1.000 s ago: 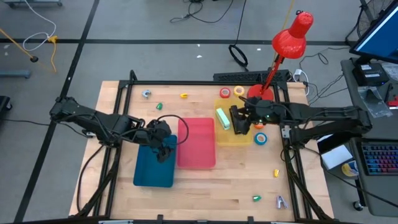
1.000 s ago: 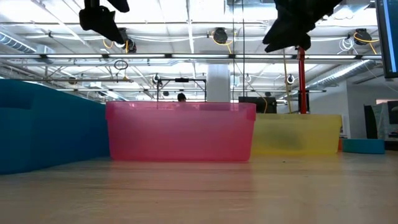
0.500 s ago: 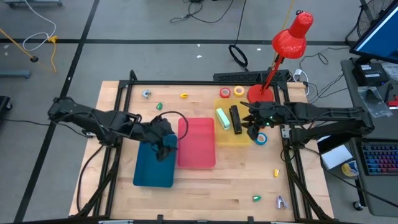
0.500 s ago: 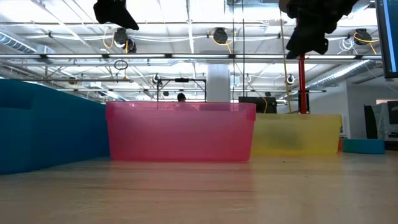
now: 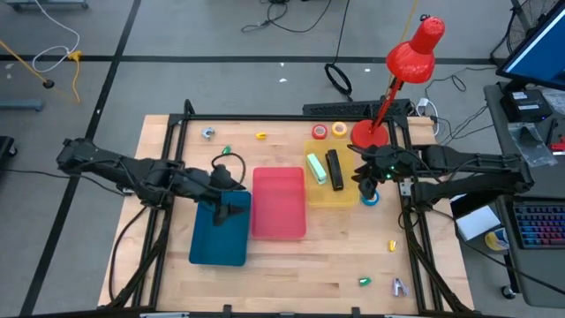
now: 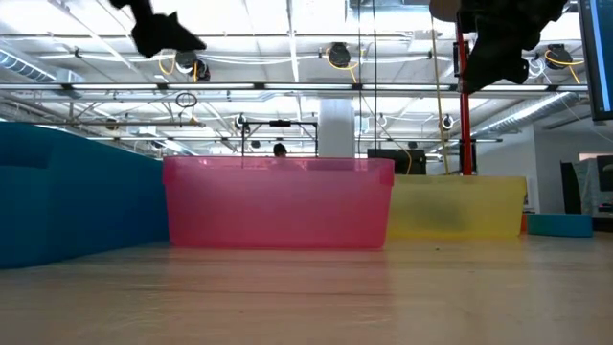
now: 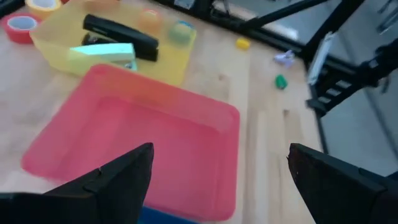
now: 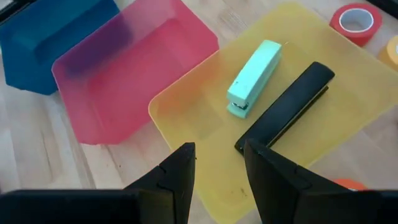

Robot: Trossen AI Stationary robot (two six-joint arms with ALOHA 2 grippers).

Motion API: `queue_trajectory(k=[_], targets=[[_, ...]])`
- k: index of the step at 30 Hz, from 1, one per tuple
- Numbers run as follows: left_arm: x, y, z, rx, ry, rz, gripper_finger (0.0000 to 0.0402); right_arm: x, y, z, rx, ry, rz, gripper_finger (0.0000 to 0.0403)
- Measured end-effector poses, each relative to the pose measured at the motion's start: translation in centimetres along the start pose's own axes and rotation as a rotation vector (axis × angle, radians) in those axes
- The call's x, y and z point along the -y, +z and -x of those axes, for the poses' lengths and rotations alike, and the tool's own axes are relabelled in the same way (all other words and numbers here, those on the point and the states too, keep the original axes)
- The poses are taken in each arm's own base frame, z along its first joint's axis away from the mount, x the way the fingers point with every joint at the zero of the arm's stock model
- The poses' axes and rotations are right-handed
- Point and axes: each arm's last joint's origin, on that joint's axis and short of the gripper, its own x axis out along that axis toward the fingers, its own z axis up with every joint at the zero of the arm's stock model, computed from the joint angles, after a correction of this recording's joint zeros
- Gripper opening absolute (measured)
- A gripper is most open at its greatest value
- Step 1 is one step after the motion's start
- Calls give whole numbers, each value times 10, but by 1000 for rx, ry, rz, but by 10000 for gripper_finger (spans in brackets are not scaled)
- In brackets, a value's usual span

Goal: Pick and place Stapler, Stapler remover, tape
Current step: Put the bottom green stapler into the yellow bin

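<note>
The black stapler (image 8: 286, 106) and a mint-green stapler (image 8: 254, 78) lie flat side by side in the yellow tray (image 5: 331, 196). My right gripper (image 8: 219, 174) is open and empty, hovering over that tray's right edge (image 5: 365, 183), above the blue tape roll (image 5: 371, 199). An orange roll (image 8: 348, 185) shows beside it. The red roll (image 5: 319, 132) and yellow roll (image 5: 340, 130) lie flat behind the tray. My left gripper (image 7: 221, 180) is wide open and empty, raised over the blue tray (image 5: 216, 243) next to the red tray (image 5: 279, 208).
A small metal piece lies near the far left (image 5: 207, 132) and another near the right front corner (image 5: 399, 285). Small green (image 5: 364, 281) and yellow (image 5: 392, 245) bits are scattered about. The red lamp's base (image 5: 366, 134) stands at the far right.
My right gripper has moved from over the yellow tray's middle toward the table's right edge. The black stapler, which was under it, now lies uncovered in the tray. My left gripper has risen a little.
</note>
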Motion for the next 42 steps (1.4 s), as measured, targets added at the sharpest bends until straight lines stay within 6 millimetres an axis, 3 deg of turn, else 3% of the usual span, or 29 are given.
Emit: queue_trajectory(k=[5, 13, 24, 32, 42], targets=[[-16, -27, 11, 44, -24, 47, 365, -1, -1, 0, -29, 42, -33, 130], [-29, -46, 36, 125, -66, 51, 365, -7, -11, 2, -253, 259, -106, 130], [-34, -51, 46, 149, -76, 35, 365, -51, -41, -2, -490, 384, -50, 130], [-34, -51, 46, 148, -75, 41, 365, -91, -79, -26, -689, 338, 121, 130], [-34, -51, 46, 147, -76, 44, 365, -107, -120, -35, -738, 183, 341, 130]])
